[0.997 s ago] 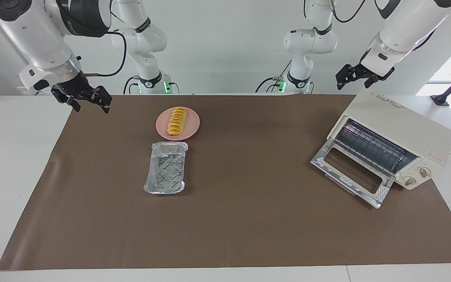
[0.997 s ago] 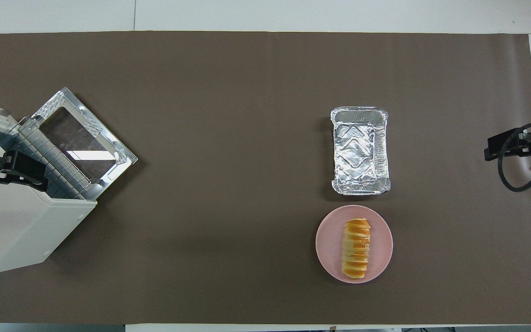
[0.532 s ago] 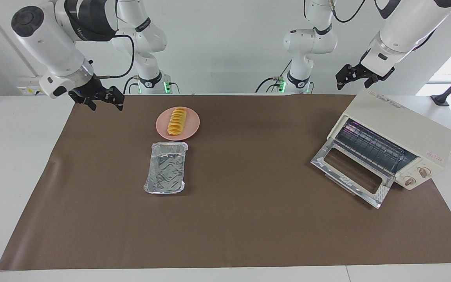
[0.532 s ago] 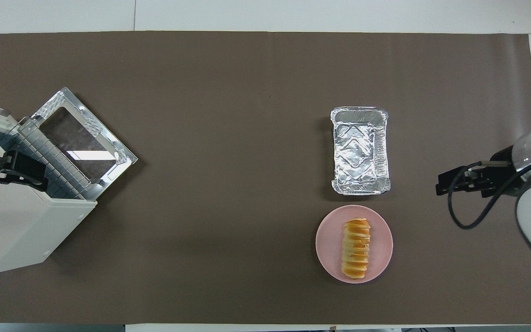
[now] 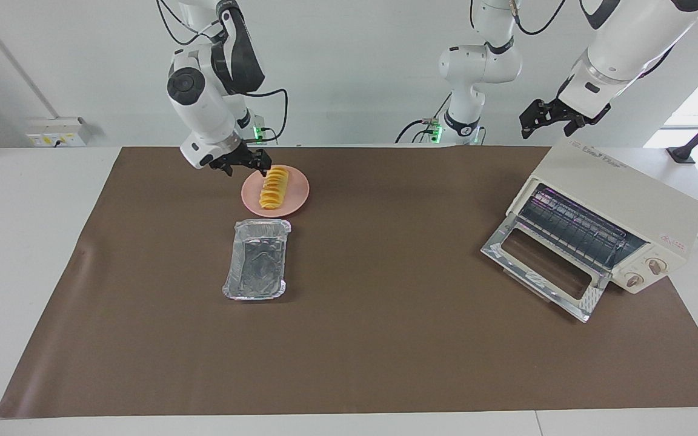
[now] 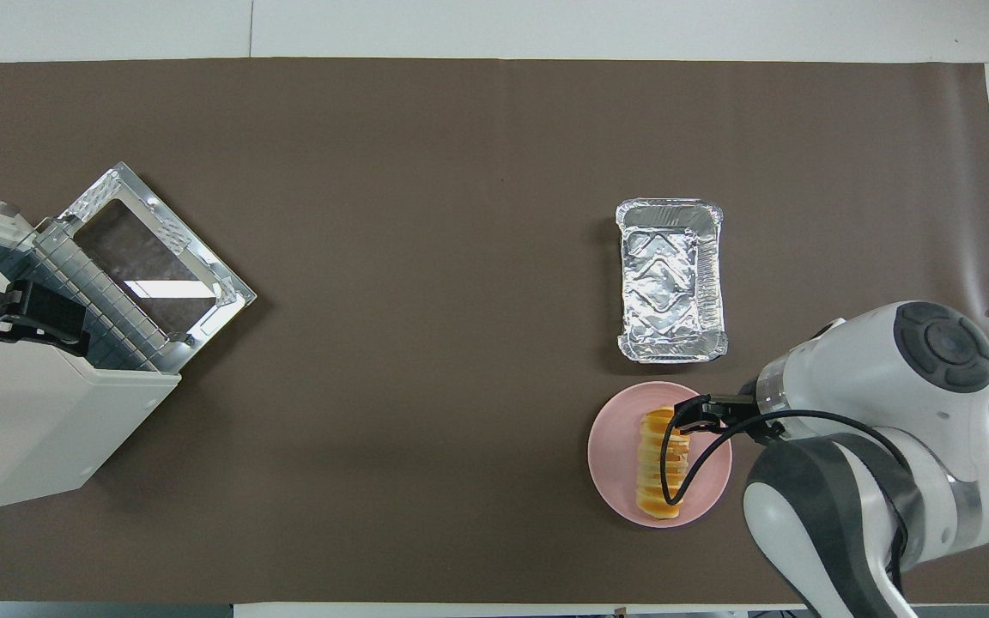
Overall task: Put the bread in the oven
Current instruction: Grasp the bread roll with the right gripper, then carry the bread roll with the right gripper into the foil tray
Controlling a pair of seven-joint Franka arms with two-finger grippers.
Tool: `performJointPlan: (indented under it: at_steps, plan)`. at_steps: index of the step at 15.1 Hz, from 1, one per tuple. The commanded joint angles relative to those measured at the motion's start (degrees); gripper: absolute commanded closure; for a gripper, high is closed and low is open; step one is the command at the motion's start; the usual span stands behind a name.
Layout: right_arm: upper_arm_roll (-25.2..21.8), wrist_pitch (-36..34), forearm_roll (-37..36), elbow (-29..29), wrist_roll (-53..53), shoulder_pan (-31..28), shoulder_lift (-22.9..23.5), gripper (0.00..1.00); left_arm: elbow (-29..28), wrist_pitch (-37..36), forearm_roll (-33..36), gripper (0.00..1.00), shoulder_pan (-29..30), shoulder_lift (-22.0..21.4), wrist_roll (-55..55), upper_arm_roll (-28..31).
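The bread, a ridged yellow-orange loaf, lies on a round pink plate near the robots, toward the right arm's end; it also shows in the overhead view. My right gripper is open and hangs over the plate's edge beside the loaf's end, apart from it; it also shows from above. The cream-white oven stands at the left arm's end, its glass door dropped open and the wire rack showing. My left gripper waits, open, in the air over the oven's top.
A silver foil tray lies empty on the brown mat just farther from the robots than the plate. The oven's open door juts out over the mat toward the table's middle. The oven's two knobs face away from the robots.
My right arm has swung in from the table's end and its gripper now hangs over the pink plate beside the bread. The left arm, bread, tray and oven have not moved.
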Motion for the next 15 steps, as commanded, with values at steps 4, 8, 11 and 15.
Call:
performJointPlan:
  at_steps: [4,8,11,15]
  plan:
    - [-0.3,11.6,5.8,-8.3,8.7,5.5,2.1,0.0,-2.0,0.8,-0.6,0.0,0.9,-1.9,-0.4,-0.6]
    - [-0.3,17.0,5.9,-12.2,9.5,6.8,2.5,0.29,-2.0,0.8,-0.6,0.0,0.9,-1.9,-0.4,-0.6]
    - [-0.3,17.5,5.9,-12.6,9.5,8.3,2.3,0.65,-2.0,0.8,-0.6,0.0,0.9,-1.9,-0.3,-0.6]
    - [-0.3,16.0,5.9,-11.8,9.4,7.8,2.3,1.0,-2.0,0.8,-0.6,0.0,0.9,-1.8,-0.4,-0.6]
